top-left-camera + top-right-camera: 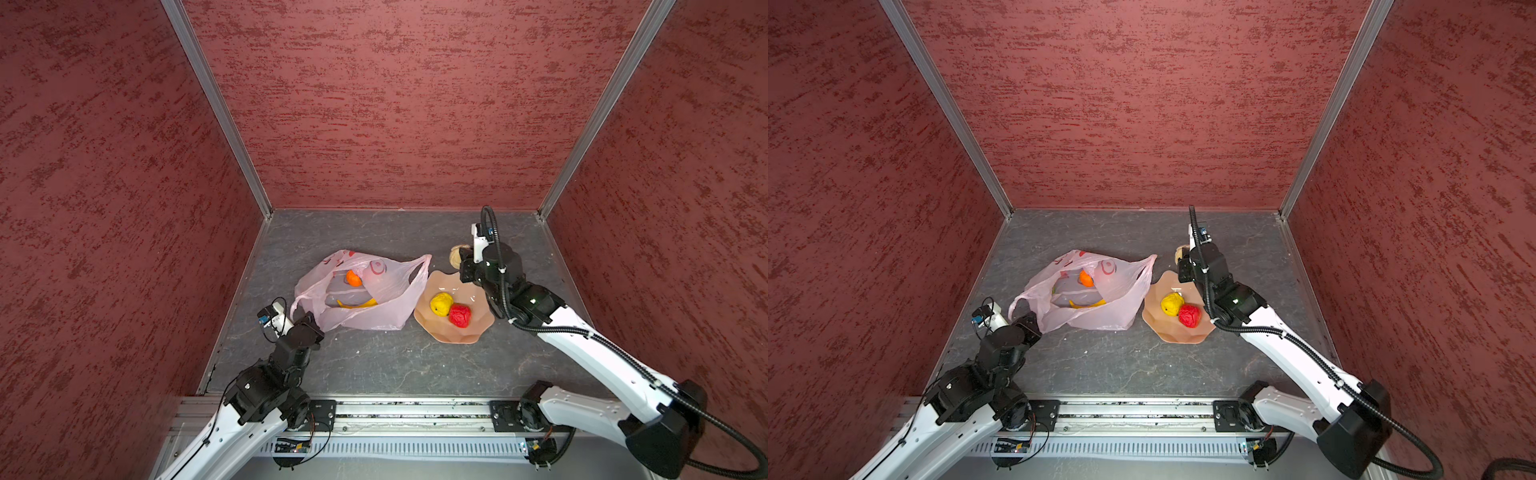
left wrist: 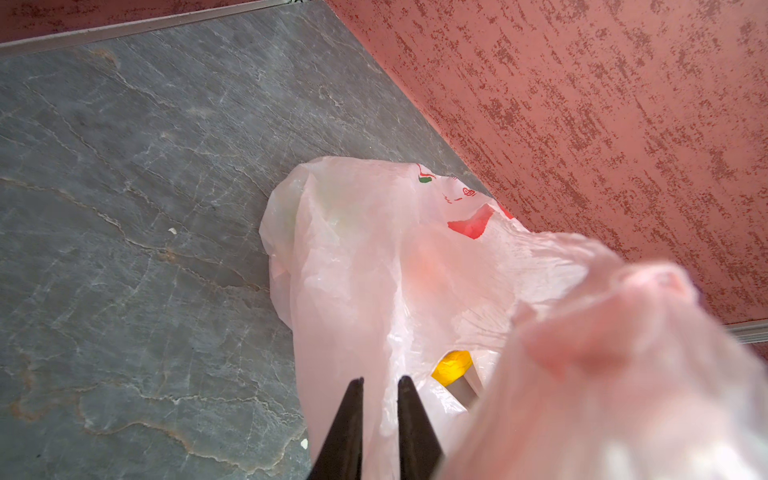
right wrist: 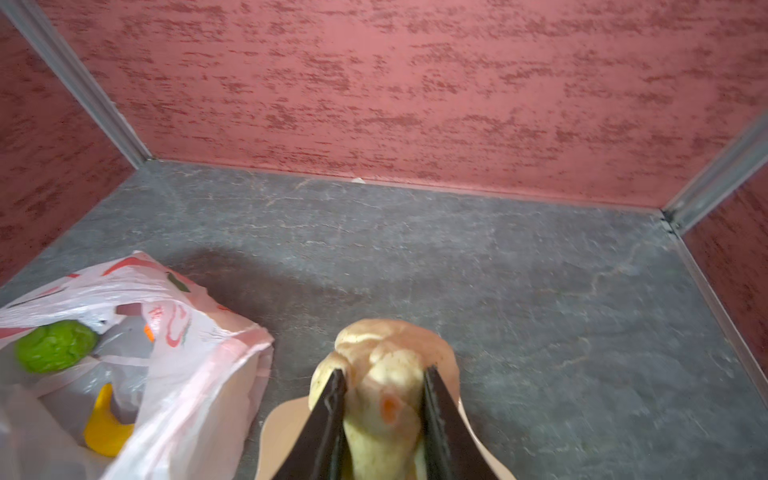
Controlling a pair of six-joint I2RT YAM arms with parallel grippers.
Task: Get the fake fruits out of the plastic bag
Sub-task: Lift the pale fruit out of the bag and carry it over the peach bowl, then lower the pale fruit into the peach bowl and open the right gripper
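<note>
Grey tabletop (image 3: 498, 270); green ball (image 3: 56, 345), right-wrist view.

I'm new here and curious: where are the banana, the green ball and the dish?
banana (image 3: 104, 432): right wrist view, its thick middle.
green ball (image 3: 56, 345): right wrist view, its centre.
dish (image 1: 442, 331): in a top view, bare near rim.

Left wrist view: plastic bag (image 2: 415, 282) fold close to lens, blurred, blocks one corner. Fingers (image 2: 343, 432) of left gripper (image 2: 380, 380) cut off at picture edge. Of banana (image 2: 451, 365) only small yellow patch through gap in film. Top views: left fingertips hidden by own wrist and bag; beige lumpy piece (image 1: 457, 254) half hidden behind right gripper (image 1: 462, 264); green ball (image 3: 56, 346) not made out there, film over it. Right wrist view: piece's base, dish (image 3: 282, 434) cut off at edge; orange ball (image 3: 148, 332) sliver only.
</note>
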